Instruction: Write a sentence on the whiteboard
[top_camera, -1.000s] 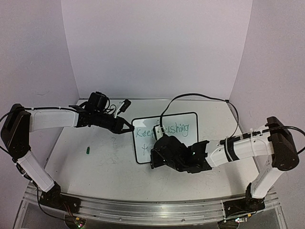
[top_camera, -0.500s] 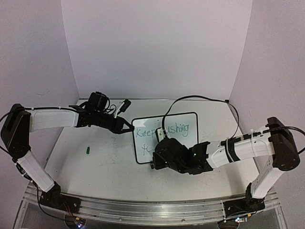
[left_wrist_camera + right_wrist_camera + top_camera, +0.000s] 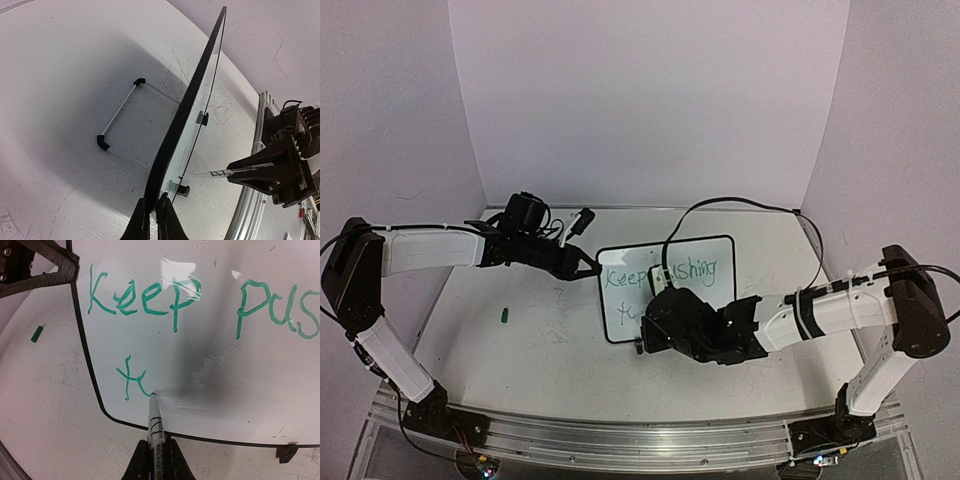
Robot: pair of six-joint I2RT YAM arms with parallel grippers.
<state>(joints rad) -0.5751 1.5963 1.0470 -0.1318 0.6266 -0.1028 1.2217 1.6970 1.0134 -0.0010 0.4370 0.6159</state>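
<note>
The whiteboard (image 3: 705, 292) stands tilted at mid-table, black-rimmed. My left gripper (image 3: 592, 270) is shut on its left edge; the left wrist view shows the jaws (image 3: 152, 209) pinching the black rim (image 3: 190, 100). My right gripper (image 3: 648, 338) is shut on a whiteboard marker (image 3: 155, 421), whose tip touches the whiteboard (image 3: 225, 345) near the lower left corner. The sentence (image 3: 145, 297) reads "Keep pus…" in green, cut off at the view's edge. Below it is a short green stroke group (image 3: 131, 377), ending at the marker tip. The marker (image 3: 215, 173) also shows in the left wrist view.
A small green cap (image 3: 505, 315) lies on the table left of the board, the cap (image 3: 37, 334) also showing in the right wrist view. A black cable (image 3: 720, 205) arcs over the board. The board's feet (image 3: 102, 143) rest behind it. An aluminium rail (image 3: 620, 440) runs along the near edge.
My right gripper has shifted slightly to the right with the marker along the board's lower line. The left arm and the board have not moved.
</note>
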